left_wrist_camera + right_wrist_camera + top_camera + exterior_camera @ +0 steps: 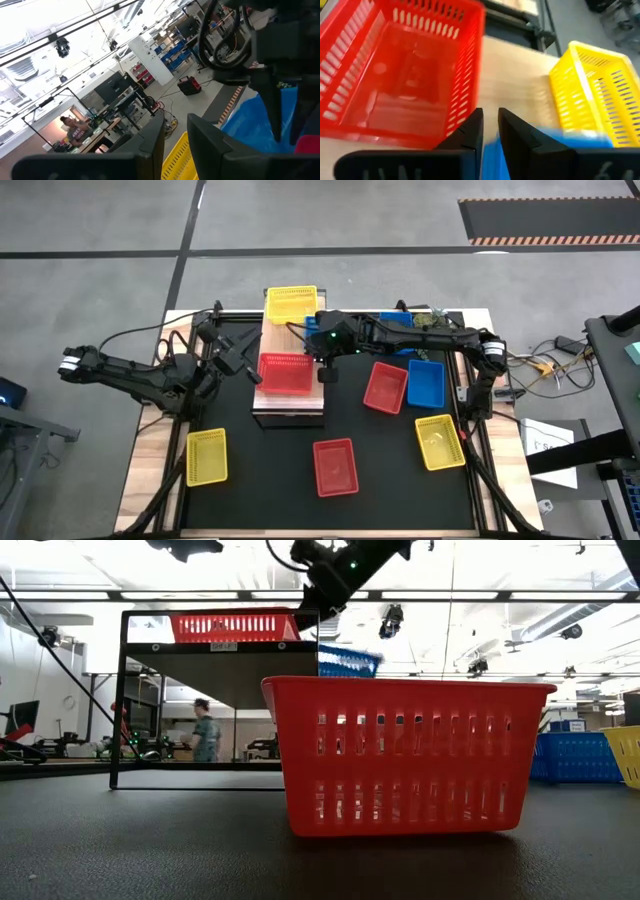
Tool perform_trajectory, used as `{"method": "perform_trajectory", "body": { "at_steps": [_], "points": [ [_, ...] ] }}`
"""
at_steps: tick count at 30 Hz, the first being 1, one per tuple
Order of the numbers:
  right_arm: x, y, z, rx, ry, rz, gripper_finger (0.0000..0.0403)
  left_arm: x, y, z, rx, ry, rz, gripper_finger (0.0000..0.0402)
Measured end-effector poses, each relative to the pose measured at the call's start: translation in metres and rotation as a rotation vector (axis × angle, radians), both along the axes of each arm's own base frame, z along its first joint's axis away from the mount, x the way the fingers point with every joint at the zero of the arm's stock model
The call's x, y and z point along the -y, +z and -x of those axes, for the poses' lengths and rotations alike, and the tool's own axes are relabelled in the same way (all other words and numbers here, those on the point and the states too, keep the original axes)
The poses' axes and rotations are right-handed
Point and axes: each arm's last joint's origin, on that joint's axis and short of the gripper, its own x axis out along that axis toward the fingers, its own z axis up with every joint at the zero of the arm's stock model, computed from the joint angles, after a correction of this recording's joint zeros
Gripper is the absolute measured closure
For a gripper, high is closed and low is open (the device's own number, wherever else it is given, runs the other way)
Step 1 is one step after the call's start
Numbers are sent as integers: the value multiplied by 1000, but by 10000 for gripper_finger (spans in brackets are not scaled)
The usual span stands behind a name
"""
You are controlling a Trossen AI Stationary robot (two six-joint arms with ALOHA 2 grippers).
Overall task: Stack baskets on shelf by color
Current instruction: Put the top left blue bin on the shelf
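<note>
High view: the right end effector [327, 370] is out over the shelf [290, 405], fingers pinched on a blue basket [492, 150] rim, right beside the red basket [285, 373] and near the yellow basket [291, 304] up there. The left end effector [240, 365] hangs by the shelf's edge, fingers slightly apart, gripping nothing. More baskets sit on the worktop [260, 470].

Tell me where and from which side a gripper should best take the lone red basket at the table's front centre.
Probably the red basket is best gripped on one long rim wall, from straight above. It stands upright and open-topped, apart from the others, and its thin slotted wall would fit between two fingers. The right gripper is over the shelf, seemingly holding a blue basket.
</note>
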Motion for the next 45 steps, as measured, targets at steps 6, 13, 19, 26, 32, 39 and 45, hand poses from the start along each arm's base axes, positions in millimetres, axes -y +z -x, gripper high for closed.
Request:
{"method": "perform_trajectory", "body": {
  "at_steps": [6, 13, 19, 26, 32, 39, 45],
  "points": [
    [3, 4, 4, -2, -12, 13, 326, 0, 0, 0, -1, 9, 2, 334],
    [7, 26, 31, -14, -134, -126, 309, -1, -1, 0, -5, 19, 3, 334],
    [13, 16, 58, -235, -261, -253, 272, -1, -1, 0, -5, 24, 3, 334],
    [11, -26, 67, -412, -266, -268, 238, -1, -1, 0, -5, 24, 3, 334],
    [9, -72, 66, -378, -216, -319, 234, -1, -1, 0, -5, 24, 3, 334],
    [8, -113, 69, -273, -212, -321, 234, -1, -1, 0, -5, 24, 3, 334],
    [6, -129, 70, -176, -221, -327, 237, -1, -1, 0, -3, 17, 2, 334]
  ]
}}
